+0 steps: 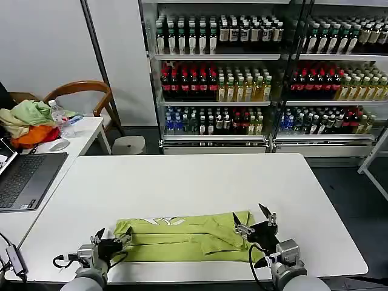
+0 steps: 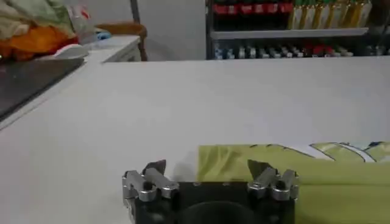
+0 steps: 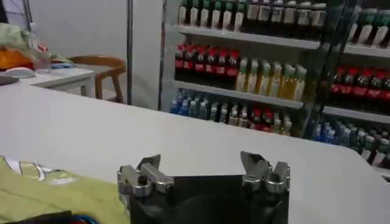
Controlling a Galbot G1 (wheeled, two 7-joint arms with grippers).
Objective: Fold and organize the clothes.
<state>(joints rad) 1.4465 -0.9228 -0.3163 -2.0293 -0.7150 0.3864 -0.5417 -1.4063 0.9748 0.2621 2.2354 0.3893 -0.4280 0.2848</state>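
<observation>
- Head view: the lime T-shirt [image 1: 185,238] lies folded into a long band near the front edge of the white surface [image 1: 182,182], its white graphic showing at the far edge
- The left gripper [image 1: 113,237] sits low at the band's left end, jaws spread apart and holding nothing, the tips just beside the cloth
- The right gripper [image 1: 252,219] stands at the band's right end, jaws released, raised above the fabric's corner
- A side desk [image 1: 85,130] to the left carries a heap of green and orange garments [image 1: 30,121], a water bottle [image 1: 60,118] and a laptop [image 1: 24,179]; drink shelves [image 1: 254,79] stand behind
- Left wrist view: the left gripper [image 2: 211,173] has its jaws parted wide and empty, just short of the T-shirt [image 2: 317,173], whose folded end and printed graphic lie on the surface [image 2: 213,103] right in front of one tip
- Right wrist view: the right gripper [image 3: 204,170] shows jaws spread and empty, with the T-shirt [image 3: 55,195] to one side of it on the surface [image 3: 91,128], and bottle shelves [image 3: 256,73] beyond
</observation>
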